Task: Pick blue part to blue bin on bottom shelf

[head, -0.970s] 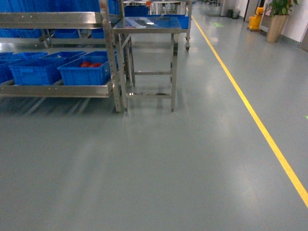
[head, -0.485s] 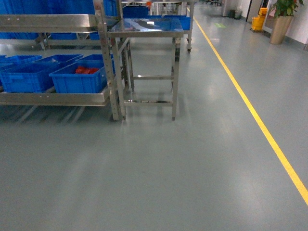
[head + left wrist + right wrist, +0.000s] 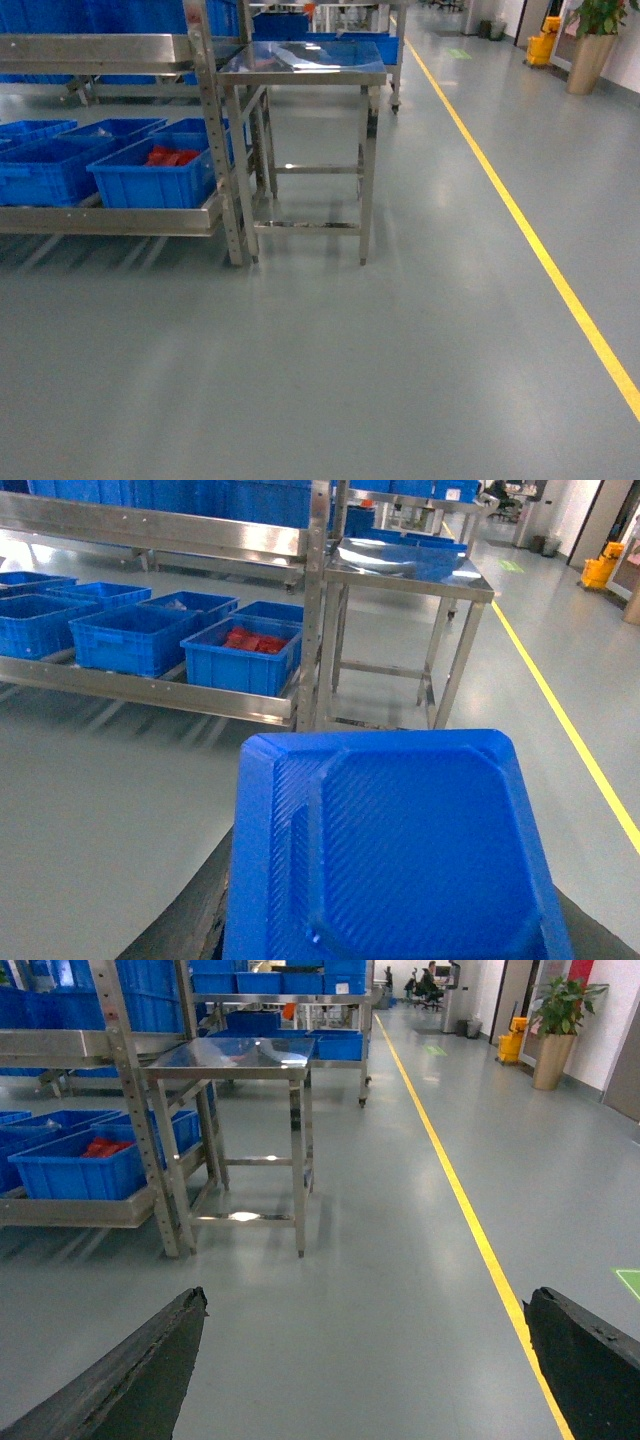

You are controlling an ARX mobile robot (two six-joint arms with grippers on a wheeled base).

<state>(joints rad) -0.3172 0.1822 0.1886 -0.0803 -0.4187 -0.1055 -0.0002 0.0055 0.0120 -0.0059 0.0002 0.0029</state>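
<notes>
In the left wrist view a blue part [image 3: 400,850], a thick smooth block-like piece, fills the lower frame. My left gripper [image 3: 395,925] is shut on it, with black fingers [image 3: 190,920] showing at either side. The bottom shelf [image 3: 110,222] of the steel rack carries several blue bins [image 3: 45,170]. The nearest bin [image 3: 155,180] holds red parts and also shows as the bin [image 3: 245,655]. My right gripper [image 3: 370,1360] is open over bare floor, holding nothing. Neither gripper appears in the head view.
A square steel table [image 3: 300,60] stands right of the rack post [image 3: 220,150]. A yellow floor line [image 3: 530,240] runs along the right. A potted plant [image 3: 590,40] and yellow bucket [image 3: 545,45] stand far back. Grey floor lies between me and the rack.
In the head view the rack, bins and table have grown larger and dropped lower in the frame; the base has rolled closer to them.
</notes>
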